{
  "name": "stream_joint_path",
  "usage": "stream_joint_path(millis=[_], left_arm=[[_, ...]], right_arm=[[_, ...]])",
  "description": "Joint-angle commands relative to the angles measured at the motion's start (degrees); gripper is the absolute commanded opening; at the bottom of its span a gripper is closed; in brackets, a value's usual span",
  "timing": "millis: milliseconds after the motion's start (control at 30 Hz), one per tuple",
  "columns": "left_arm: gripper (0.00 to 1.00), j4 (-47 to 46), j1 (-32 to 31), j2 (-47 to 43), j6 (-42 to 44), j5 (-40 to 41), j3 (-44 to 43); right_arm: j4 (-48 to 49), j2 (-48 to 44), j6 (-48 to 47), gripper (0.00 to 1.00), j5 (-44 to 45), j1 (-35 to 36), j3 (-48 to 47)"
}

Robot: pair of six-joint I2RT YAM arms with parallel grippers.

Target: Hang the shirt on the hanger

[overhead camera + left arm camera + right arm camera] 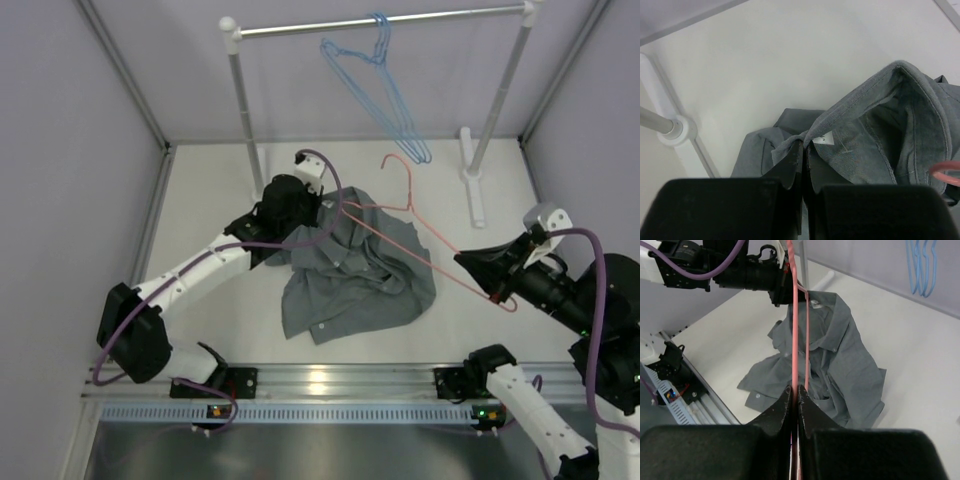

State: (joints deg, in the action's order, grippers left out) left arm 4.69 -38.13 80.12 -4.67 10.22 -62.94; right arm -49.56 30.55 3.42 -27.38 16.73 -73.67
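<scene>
The shirt [355, 275] lies mostly crumpled on the white table [215, 195], with only its collar lifted. The hanger [795, 340] slants above it, one end at the collar opening, and neither shoulder looks threaded yet. The left gripper [804, 150] has its jaws clamped on the collar edge beside the label. The right gripper [795, 392] is pinched on the hanger's near corner.

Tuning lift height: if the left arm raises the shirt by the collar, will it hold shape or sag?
Likely floppy: the shirt lies crumpled in folds, raised only where the left gripper pinches the collar, so the body should sag and trail. Probably light, since that thin pinch holds the collar up.
</scene>
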Motion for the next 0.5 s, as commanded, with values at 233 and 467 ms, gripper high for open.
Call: stream_joint_path(millis=[233,467], left_arm=[[0.0,-4.16,0.16,-6.55,4.13,-12.74,-1.84],[0.0,-3.29,0.16,-10.33,9.14,-24.08,-2.18]], right_arm=[[2.53,3.03,-0.87,0.0,-3.46,0.06,6.69],[8.24,8.12,-2.37,0.0,-13.13,0.06,9.42]])
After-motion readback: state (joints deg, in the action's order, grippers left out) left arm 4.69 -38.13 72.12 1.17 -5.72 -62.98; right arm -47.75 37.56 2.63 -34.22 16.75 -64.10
